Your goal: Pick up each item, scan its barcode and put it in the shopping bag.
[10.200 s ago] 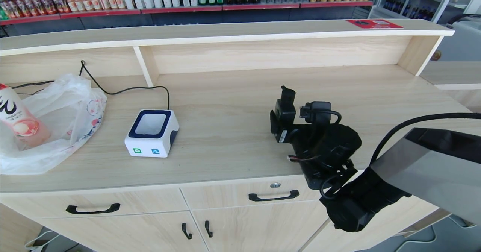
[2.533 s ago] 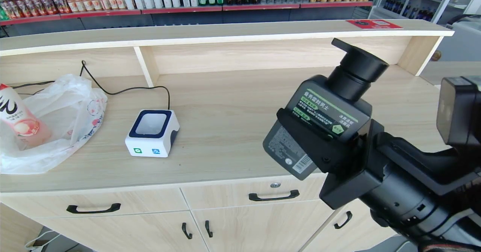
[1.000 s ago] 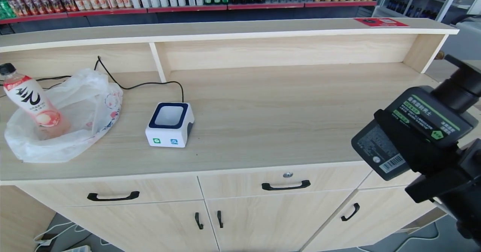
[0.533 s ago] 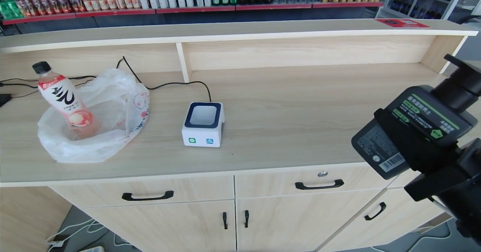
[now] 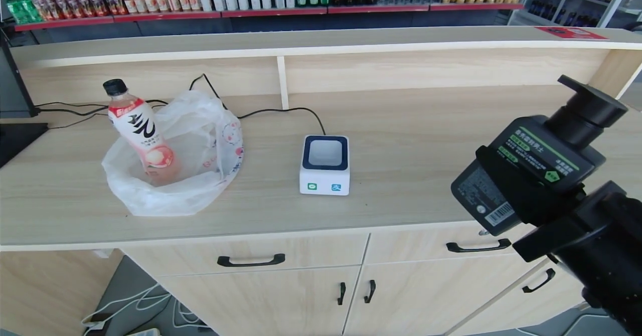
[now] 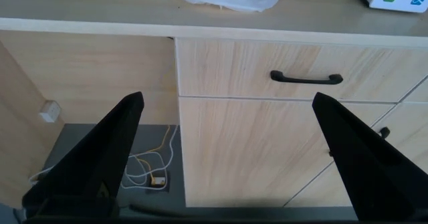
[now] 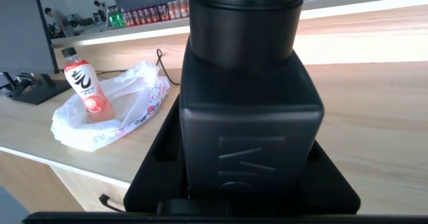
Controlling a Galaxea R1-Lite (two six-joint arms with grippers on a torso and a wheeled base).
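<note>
My right gripper (image 5: 532, 188) is shut on a black square pump bottle (image 5: 546, 155), held tilted in the air off the counter's right front edge; a barcode label (image 5: 499, 214) faces down and left. In the right wrist view the bottle (image 7: 247, 124) sits between my fingers (image 7: 155, 160). The white barcode scanner (image 5: 325, 165) stands mid-counter, well left of the bottle. Further left the white plastic shopping bag (image 5: 210, 175) lies open with a pink drink bottle (image 5: 140, 133) standing in it. My left gripper (image 6: 227, 164) hangs open below counter height, facing a drawer front (image 6: 267, 63).
The scanner's black cable (image 5: 273, 110) runs back to the raised ledge (image 5: 321, 45). A dark monitor base (image 5: 17, 135) sits at the counter's far left. Bare counter (image 5: 411, 140) lies between scanner and held bottle. Drawers with black handles (image 5: 251, 262) are below.
The head camera has swung left, so bag, scanner and counter sit further right in the picture. The right gripper has closed on the black bottle and is now higher.
</note>
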